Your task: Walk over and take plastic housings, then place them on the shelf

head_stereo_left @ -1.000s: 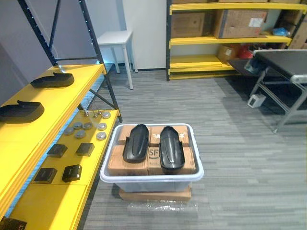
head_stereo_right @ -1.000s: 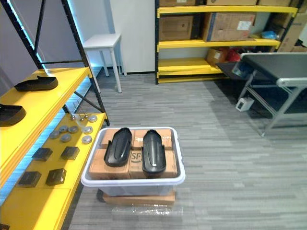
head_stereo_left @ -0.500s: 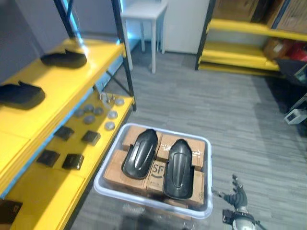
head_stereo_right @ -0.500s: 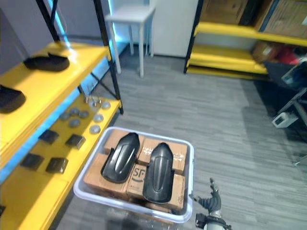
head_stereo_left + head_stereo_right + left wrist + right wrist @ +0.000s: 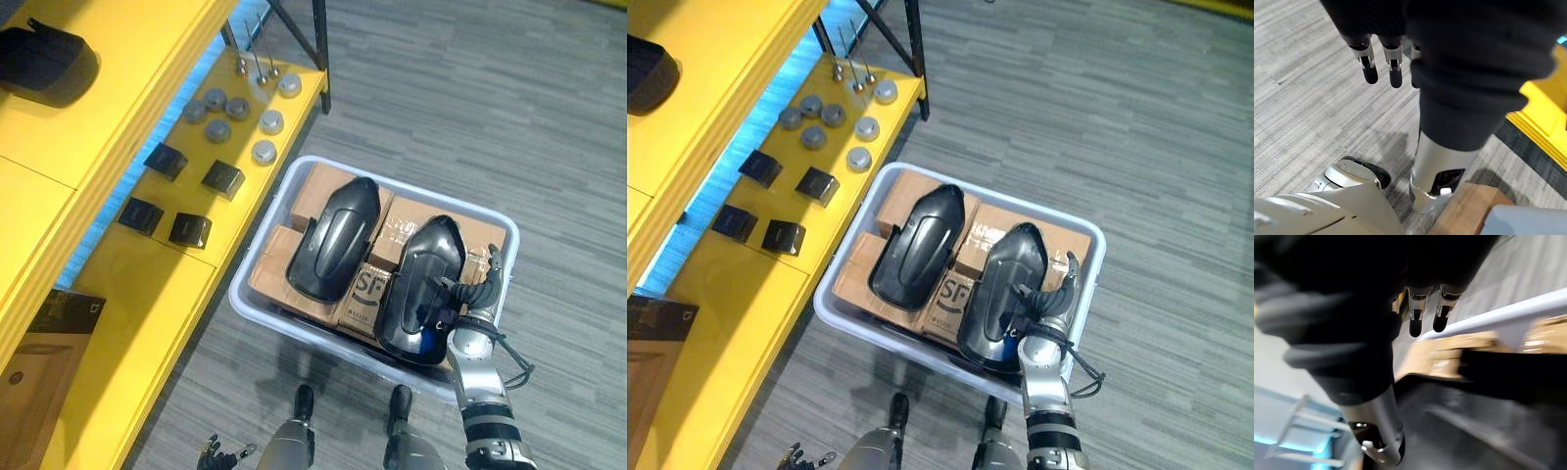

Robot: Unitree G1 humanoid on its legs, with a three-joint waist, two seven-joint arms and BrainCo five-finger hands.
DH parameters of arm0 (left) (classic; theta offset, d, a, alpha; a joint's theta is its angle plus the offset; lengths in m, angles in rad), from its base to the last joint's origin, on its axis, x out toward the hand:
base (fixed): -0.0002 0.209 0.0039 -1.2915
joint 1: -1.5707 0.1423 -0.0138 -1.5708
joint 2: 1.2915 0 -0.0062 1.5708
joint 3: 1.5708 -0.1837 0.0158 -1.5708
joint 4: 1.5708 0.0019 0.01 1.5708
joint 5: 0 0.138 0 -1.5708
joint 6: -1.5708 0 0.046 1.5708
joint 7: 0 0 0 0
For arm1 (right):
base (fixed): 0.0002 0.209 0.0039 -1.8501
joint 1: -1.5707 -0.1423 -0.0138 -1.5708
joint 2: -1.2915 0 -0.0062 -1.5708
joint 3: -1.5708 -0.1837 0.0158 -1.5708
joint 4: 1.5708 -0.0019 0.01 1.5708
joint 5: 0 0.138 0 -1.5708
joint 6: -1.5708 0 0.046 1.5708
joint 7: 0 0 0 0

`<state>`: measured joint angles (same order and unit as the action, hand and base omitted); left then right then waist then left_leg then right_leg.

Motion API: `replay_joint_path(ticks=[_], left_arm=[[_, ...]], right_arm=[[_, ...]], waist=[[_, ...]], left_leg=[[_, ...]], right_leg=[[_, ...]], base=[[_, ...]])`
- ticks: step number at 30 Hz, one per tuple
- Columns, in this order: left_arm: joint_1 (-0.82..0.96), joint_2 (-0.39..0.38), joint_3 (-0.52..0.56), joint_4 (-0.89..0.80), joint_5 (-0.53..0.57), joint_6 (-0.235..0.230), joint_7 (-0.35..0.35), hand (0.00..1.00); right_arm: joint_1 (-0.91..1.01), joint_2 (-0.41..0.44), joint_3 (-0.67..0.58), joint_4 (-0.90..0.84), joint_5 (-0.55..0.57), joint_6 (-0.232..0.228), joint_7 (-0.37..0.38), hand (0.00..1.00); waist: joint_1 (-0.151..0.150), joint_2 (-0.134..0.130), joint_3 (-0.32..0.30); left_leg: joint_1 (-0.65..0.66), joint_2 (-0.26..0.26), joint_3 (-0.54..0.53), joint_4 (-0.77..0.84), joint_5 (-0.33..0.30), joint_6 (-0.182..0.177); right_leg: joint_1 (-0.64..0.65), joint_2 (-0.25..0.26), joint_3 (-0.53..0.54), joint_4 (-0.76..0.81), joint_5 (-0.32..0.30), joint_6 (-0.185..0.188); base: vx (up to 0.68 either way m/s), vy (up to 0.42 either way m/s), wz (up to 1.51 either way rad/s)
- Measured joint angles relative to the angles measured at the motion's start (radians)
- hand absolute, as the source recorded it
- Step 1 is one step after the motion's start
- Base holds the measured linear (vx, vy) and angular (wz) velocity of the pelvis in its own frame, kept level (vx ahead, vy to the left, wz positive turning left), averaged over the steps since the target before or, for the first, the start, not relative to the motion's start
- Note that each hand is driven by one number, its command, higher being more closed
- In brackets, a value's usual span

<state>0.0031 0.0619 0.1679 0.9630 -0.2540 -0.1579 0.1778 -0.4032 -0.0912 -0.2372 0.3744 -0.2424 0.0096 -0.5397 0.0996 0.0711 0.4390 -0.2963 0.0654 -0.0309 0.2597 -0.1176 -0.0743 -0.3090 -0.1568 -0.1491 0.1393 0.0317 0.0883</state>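
Two black housings (image 5: 333,240) are lying on the boxes (image 5: 318,186) inside the bin (image 5: 304,335). The right hand (image 5: 473,302) is hovering over the bin's right-side housing (image 5: 421,279), fingers spread, gripping nothing. The housing looks light, stiff and slick, so its long edges are probably the best hold. The left hand (image 5: 1370,68) is hanging low beside the bin, fingers relaxed.

Findings on print, from my head views:

- Front carton (image 5: 364,287), between left housing (image 5: 333,240) and right housing (image 5: 423,279): bold logo.
- Rear carton (image 5: 409,227), at 1 o'clock from it: fine print, too small to read.
- Dark box (image 5: 67,313) on shelf (image 5: 147,284): small white mark, illegible.
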Motion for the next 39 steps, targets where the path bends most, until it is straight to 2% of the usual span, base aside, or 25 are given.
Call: replay_joint_path(ticks=[4, 5, 13, 18, 21, 23, 25, 28, 33, 35, 39], left_arm=[[-0.033, 0.011, -0.036, 0.004, -0.001, -0.009, 0.024, 0.0], [-0.042, 0.013, -0.046, 0.006, -0.008, -0.012, 0.032, 0.0], [-0.088, 0.018, -0.078, 0.019, -0.039, -0.016, 0.052, 0.0], [-0.108, 0.023, -0.121, 0.015, -0.041, -0.021, 0.057, 0.0], [-0.12, 0.018, -0.146, -0.05, -0.086, -0.03, 0.058, 0.0], [-0.124, 0.019, -0.145, -0.123, -0.131, -0.041, 0.059, 0.0], [-0.124, 0.018, -0.13, -0.271, -0.187, -0.063, 0.071, 0.0], [-0.12, 0.011, -0.083, -0.477, -0.192, -0.066, 0.108, 0.0], [-0.095, -0.013, -0.005, -0.818, -0.059, -0.054, 0.188, 0.0], [-0.071, -0.031, 0.032, -0.958, 0.039, -0.038, 0.226, 0.0], [-0.04, -0.045, 0.035, -1.151, 0.183, -0.019, 0.278, 0.0]], right_arm=[[0.015, 0.013, -0.017, 0.015, -0.026, 0.049, -0.055, 0.0], [0.011, 0.012, -0.02, 0.035, -0.039, 0.058, -0.072, 1.0], [0.002, 0.02, -0.018, 0.052, -0.062, 0.088, -0.092, 1.0], [-0.071, -0.066, -0.03, 0.159, -0.1, 0.092, -0.071, 1.0], [-0.143, -0.142, -0.014, 0.254, -0.111, 0.103, -0.037, 1.0], [-0.162, -0.19, 0.015, 0.274, -0.133, 0.107, -0.015, 1.0], [-0.173, -0.241, 0.043, 0.271, -0.174, 0.108, 0.012, 1.0], [-0.155, -0.255, 0.044, 0.222, -0.21, 0.121, 0.033, 1.0], [-0.015, -0.253, 0.044, 0.036, -0.293, 0.135, 0.055, 1.0], [0.042, -0.25, 0.044, -0.05, -0.347, 0.134, 0.074, 1.0], [0.107, -0.236, 0.048, -0.134, -0.397, 0.127, 0.099, 1.0]], waist=[[-0.005, 0.004, 0.01], [-0.007, 0.004, 0.012], [-0.012, 0.004, 0.025], [-0.016, 0.005, 0.026], [-0.011, 0.008, 0.027], [-0.009, 0.013, 0.03], [-0.009, 0.023, 0.035], [-0.007, 0.029, 0.038], [-0.012, 0.033, 0.041], [-0.025, 0.032, 0.041], [-0.036, 0.021, 0.026]], left_leg=[[-0.042, 0.0, 0.003, 0.023, -0.001, 0.0], [-0.051, 0.001, 0.003, 0.025, -0.001, 0.001], [-0.094, 0.013, 0.014, 0.036, -0.005, 0.006], [-0.102, 0.012, 0.001, 0.04, -0.004, 0.006], [-0.103, 0.009, -0.001, 0.04, 0.0, 0.008], [-0.106, 0.007, -0.009, 0.041, 0.004, 0.007], [-0.11, 0.003, -0.025, 0.044, 0.01, 0.008], [-0.107, -0.001, -0.034, 0.045, 0.017, 0.009], [-0.046, -0.014, -0.057, 0.045, 0.017, 0.011], [0.004, -0.021, -0.06, 0.019, 0.021, 0.016], [0.095, -0.024, -0.06, -0.017, 0.022, 0.018]], right_leg=[[-0.047, 0.002, 0.009, 0.022, 0.002, -0.003], [-0.056, 0.004, 0.01, 0.025, 0.004, -0.005], [-0.106, 0.02, 0.03, 0.027, 0.022, -0.015], [-0.109, 0.02, 0.025, 0.028, 0.023, -0.015], [-0.109, 0.017, 0.02, 0.031, 0.023, -0.015], [-0.109, 0.014, 0.011, 0.037, 0.022, -0.015], [-0.107, 0.01, -0.001, 0.044, 0.022, -0.015], [-0.097, 0.005, -0.011, 0.046, 0.022, -0.015], [-0.021, -0.008, -0.036, 0.047, 0.011, -0.01], [0.023, -0.017, -0.043, 0.047, 0.005, -0.004], [0.1, -0.022, -0.05, 0.042, -0.007, 0.002]], base=[[-0.05, 0.015, -0.05], [-0.03, 0.0, -0.04], [-0.05, -0.003, -0.08], [-0.01, 0.0, 0.02], [-0.01, 0.004, 0.06], [-0.01, -0.001, 0.13], [-0.01, -0.003, 0.19], [-0.03, 0.001, 0.15], [-0.02, 0.017, 0.16], [-0.03, 0.02, 0.1], [0.0, 0.007, 0.03]])
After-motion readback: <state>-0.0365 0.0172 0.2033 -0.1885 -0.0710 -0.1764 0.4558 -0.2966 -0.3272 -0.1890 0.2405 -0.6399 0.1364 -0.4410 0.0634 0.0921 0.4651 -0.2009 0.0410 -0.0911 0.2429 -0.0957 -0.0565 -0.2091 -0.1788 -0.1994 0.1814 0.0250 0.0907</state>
